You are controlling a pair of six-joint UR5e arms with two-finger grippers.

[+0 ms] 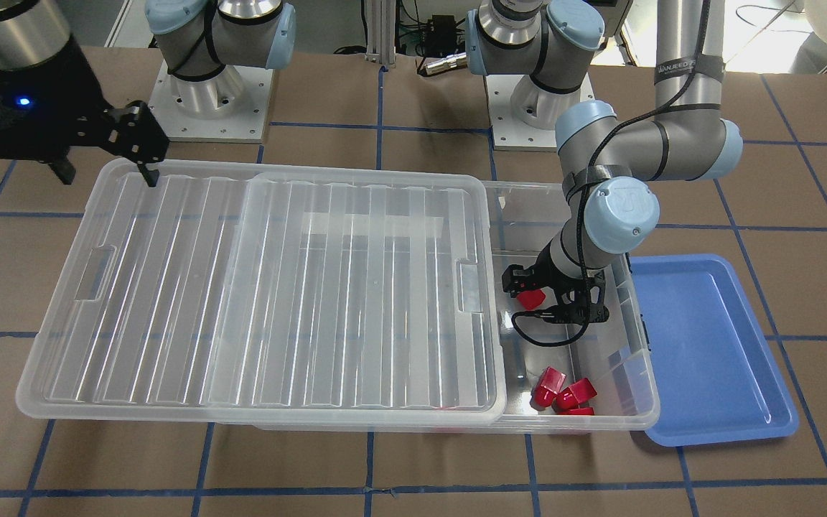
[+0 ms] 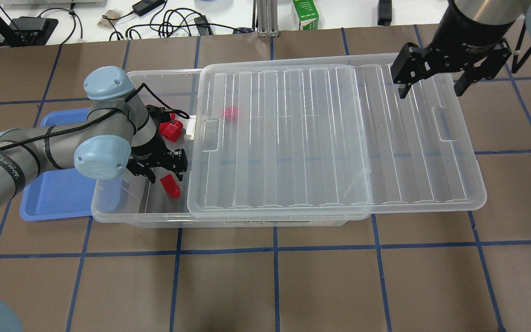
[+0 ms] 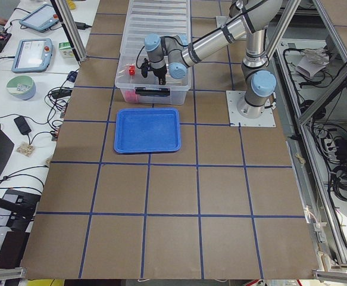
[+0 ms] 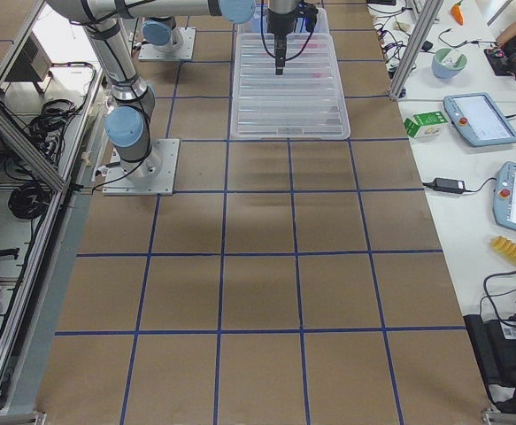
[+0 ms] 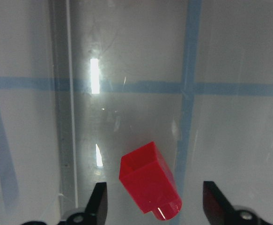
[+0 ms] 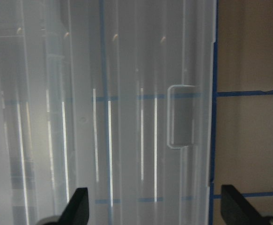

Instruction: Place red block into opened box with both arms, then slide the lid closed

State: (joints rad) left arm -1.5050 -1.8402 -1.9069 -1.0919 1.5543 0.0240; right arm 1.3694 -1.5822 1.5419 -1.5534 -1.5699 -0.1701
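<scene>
"WANJEED" strap [image 2: 5, 162] on left arm [image 2: 32, 154]

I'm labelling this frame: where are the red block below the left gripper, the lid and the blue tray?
red block [image 5: 148, 183]: left wrist view, its side face.
lid [image 1: 277, 287]: front-facing view, ribbed middle.
blue tray [image 1: 708, 345]: front-facing view, bare floor.

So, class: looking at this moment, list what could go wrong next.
1. The left hand sits open inside the box, over the red block; sliding the lid now would likely strike that hand.
2. The lid overhangs the box's far end below the open right hand; pressing down there might tip it.
</scene>
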